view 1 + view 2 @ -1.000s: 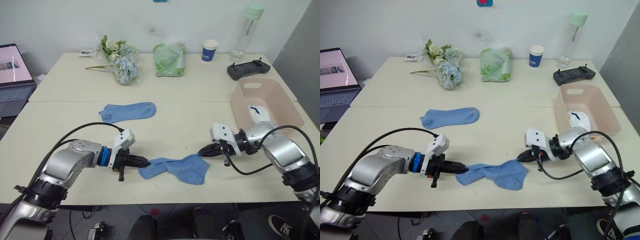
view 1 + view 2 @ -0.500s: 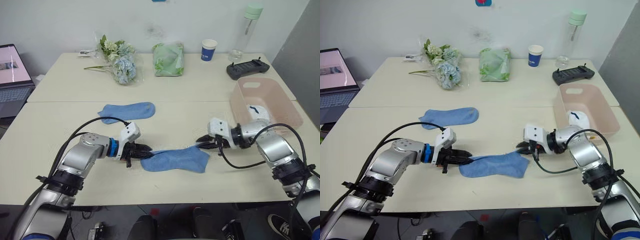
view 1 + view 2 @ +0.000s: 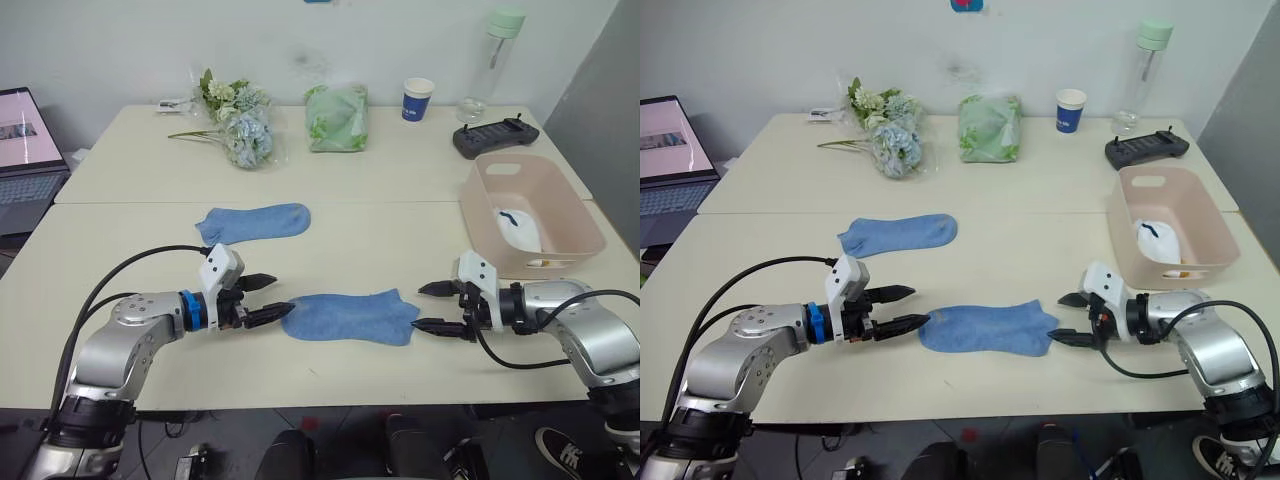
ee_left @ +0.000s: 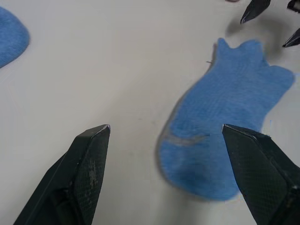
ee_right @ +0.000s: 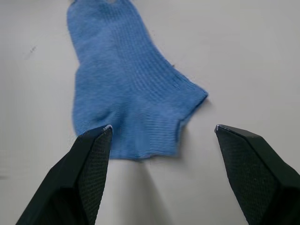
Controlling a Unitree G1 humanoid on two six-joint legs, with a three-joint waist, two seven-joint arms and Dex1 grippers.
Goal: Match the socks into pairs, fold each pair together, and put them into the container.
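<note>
We note the flattened light blue knit ankle sock (image 3: 350, 318) between our wide-open, empty left gripper (image 3: 262, 300) and right gripper (image 3: 436, 308); careless regrasping could bunch it.

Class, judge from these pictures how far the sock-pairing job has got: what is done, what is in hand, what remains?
Done: white fabric, seemingly socks, lies in the basin.
In hand: nothing gripped; the left gripper and right gripper are open at either end of the near blue sock, flat on the table.
Left: join it with the far blue sock, fold, and bin them.
</note>
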